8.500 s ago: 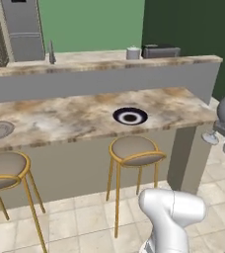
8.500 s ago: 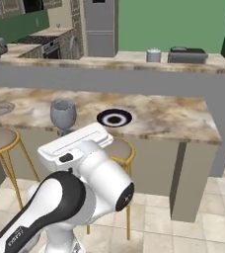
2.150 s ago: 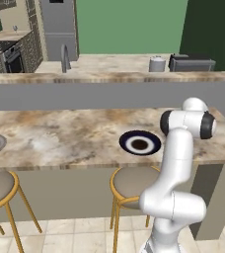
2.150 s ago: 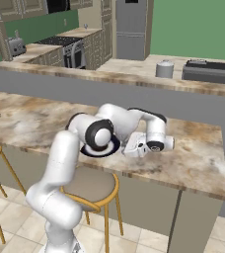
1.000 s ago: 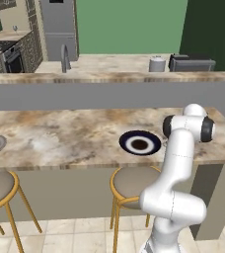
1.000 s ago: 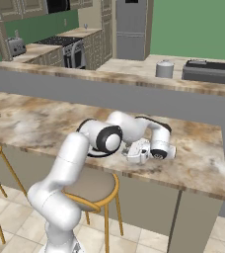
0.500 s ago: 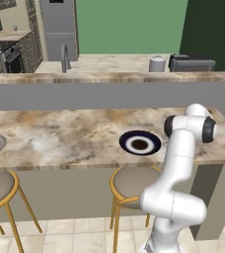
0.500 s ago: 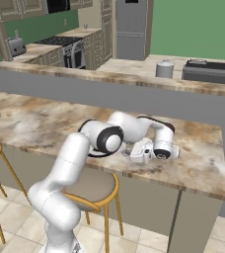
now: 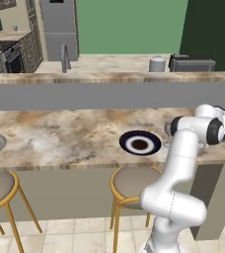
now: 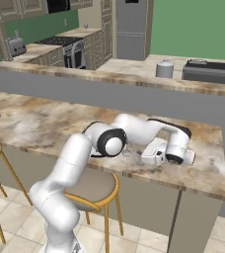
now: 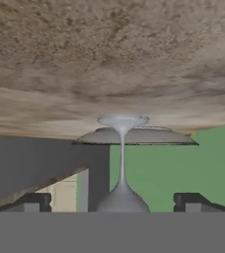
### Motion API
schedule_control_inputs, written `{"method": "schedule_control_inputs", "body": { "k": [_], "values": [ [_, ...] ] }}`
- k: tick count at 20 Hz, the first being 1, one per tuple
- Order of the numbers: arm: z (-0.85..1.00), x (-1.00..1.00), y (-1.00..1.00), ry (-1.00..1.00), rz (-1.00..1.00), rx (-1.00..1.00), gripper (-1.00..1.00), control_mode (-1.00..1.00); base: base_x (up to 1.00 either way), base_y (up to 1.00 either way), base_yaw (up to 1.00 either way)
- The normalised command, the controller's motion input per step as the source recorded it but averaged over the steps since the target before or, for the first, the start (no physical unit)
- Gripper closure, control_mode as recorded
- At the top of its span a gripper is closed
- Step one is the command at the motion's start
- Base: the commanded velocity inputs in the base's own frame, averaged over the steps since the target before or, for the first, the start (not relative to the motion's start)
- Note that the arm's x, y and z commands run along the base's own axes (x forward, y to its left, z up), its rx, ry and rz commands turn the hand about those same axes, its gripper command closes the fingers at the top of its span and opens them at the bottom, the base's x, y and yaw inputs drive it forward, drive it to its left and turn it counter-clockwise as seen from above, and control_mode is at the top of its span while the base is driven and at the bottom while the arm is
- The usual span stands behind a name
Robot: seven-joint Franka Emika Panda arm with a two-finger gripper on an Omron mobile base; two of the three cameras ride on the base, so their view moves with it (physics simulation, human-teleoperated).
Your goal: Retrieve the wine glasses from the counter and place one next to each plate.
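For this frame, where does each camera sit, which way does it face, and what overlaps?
Left base view: behind the arm's left, facing the bar; arm lower right, plate centre.
Right base view: behind its right; arm lower left.
Hand view: rolled upside down, open tool clear of wine glass.
Shared: the bar.

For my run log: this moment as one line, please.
gripper: open; wine glass: upright beside plate, bowl beyond jaws, not gripped

Grey-blue wine glass [image 11: 122,163] stands beside dark plate [image 9: 140,143] on bar
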Motion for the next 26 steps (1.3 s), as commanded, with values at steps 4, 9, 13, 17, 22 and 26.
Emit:
{"method": "schedule_control_inputs", "body": {
  "k": [4,9,13,17,22,26],
  "values": [
    [0.57,-0.72,-0.16,-0.22,-0.22,0.00,-1.00,-1.00,0.00,0.00,0.00],
    [0.95,-0.78,0.04,-0.27,-0.09,0.00,-1.00,-1.00,0.00,0.00,0.00],
    [0.94,-0.94,0.15,-0.29,-0.04,0.00,-1.00,-1.00,0.00,0.00,0.00],
    [0.71,-0.79,0.56,-0.30,-0.03,0.00,-1.00,-1.00,0.00,0.00,0.00],
    [0.46,-0.61,0.87,-0.18,-0.04,-0.01,-1.00,-1.00,0.00,0.00,0.00],
    [0.48,-0.30,0.85,-0.11,0.00,-0.01,-1.00,-1.00,0.00,0.00,0.00]
  ]
}}
